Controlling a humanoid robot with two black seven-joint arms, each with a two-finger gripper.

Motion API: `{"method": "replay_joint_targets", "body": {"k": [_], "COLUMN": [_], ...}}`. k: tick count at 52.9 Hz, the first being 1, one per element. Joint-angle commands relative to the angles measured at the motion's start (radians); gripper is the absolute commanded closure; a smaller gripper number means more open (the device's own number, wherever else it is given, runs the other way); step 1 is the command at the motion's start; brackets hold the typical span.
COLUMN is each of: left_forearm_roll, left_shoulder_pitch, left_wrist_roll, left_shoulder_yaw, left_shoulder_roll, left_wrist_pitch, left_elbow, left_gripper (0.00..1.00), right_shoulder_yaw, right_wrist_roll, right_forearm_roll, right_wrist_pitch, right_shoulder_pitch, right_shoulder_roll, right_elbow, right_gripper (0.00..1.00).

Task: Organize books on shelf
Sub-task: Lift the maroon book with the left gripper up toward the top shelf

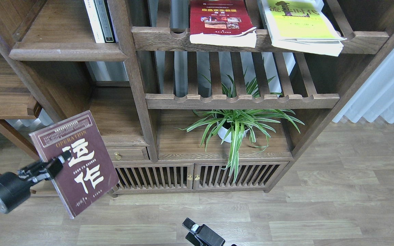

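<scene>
Head view is showing the maroon book [75, 162] hanging in the air at lower left, well below the solid shelf [67, 51], its cover facing the camera. Its long axis is running from upper left to lower right, title end uppermost. The left gripper [54, 166] is pinching its left edge between the jaws, so the grip is sitting off-centre; the book could be sagging or slipping out during the lift. The right gripper [197, 231] is waiting low, its jaws unreadable.

I am seeing the solid dark-brown wooden shelf [63, 51] carrying thin white and dark-spined books [99, 20]; the notched slatted shelf [162, 37] is carrying a red paperback [221, 20] and a yellow-green paperback [299, 24].
</scene>
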Motion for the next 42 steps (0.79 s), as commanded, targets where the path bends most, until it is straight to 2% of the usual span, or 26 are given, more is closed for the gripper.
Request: {"method": "replay_joint_targets", "body": {"k": [1, 15, 42], "left_forearm_roll": [-0.003, -0.052, -0.088], "left_shoulder_pitch": [0.003, -0.020, -0.178], "left_wrist_roll": [0.007, 0.007, 0.022], "left_shoulder_yaw": [-0.048, -0.127, -0.168], "left_shoulder_roll": [-0.053, -0.060, -0.052], "left_wrist_pitch": [0.000, 0.000, 0.000], "left_elbow": [-0.002, -0.002, 0.000], "left_gripper": [0.97, 0.97, 0.97], "right_shoulder_yaw": [0.000, 0.000, 0.000], "right_wrist_roll": [0.000, -0.001, -0.001], "right_forearm_roll": [-0.001, -0.001, -0.001], "right_wrist_pitch": [0.000, 0.000, 0.000], "right_shoulder_pitch": [0.002, 0.005, 0.005], "right_shoulder_roll": [0.000, 0.000, 0.000], "right_elbow": [-0.002, -0.005, -0.005], "right_gripper": [0.01, 0.01, 0.01]}}
